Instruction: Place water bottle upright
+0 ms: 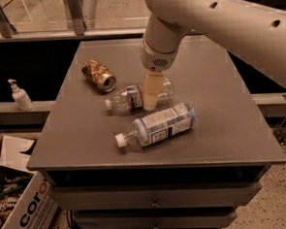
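Grey table (221, 131) with drawers (153, 201) beneath; speckled floor, cardboard box (23, 216) at lower left, white pump bottle (20, 97) on the ledge beyond the table's left edge. Water bottle (130, 97) lies on its side near table centre, white cap pointing left, label band facing the camera. Crushed gold can (98, 75) lies on its side just behind and left of it. Larger bottle (158, 125), white-blue label, lies on its side just in front, cap toward the near-left. White arm (215, 19) reaches in from upper right; gripper (149, 105) points down, its tan tip overlapping the water bottle's body right of the label. Jaws open or closed: cannot tell from this angle. Contact with the bottle: cannot tell.
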Robot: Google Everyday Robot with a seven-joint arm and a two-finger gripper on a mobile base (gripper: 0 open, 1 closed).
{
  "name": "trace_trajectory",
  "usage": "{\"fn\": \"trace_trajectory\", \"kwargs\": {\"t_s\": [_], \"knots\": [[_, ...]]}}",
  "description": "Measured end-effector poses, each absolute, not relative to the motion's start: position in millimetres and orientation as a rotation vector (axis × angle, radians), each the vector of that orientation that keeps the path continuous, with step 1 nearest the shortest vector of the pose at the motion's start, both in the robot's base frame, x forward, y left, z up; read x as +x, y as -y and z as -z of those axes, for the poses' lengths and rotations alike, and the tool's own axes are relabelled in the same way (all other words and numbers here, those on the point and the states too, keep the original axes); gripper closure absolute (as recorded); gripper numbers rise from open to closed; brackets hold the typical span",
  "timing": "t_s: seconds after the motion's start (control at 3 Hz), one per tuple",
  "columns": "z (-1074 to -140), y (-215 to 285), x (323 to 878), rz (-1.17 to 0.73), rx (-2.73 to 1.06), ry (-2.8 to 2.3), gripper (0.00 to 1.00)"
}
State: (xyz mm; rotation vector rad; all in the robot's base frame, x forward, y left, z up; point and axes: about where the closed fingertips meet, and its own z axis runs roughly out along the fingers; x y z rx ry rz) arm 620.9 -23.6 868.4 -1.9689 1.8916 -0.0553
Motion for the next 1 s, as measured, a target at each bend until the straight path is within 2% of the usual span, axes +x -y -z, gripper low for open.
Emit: {"fn": "trace_trajectory", "kwargs": {"t_s": [0.33,0.67,1.0], "knots": [[-853,22,622,0.080,-2.000,-1.914,0.00],[-844,21,621,0.081,-2.018,-1.923,0.18],[-836,21,617,0.071,-2.028,-1.934,0.42]]}}
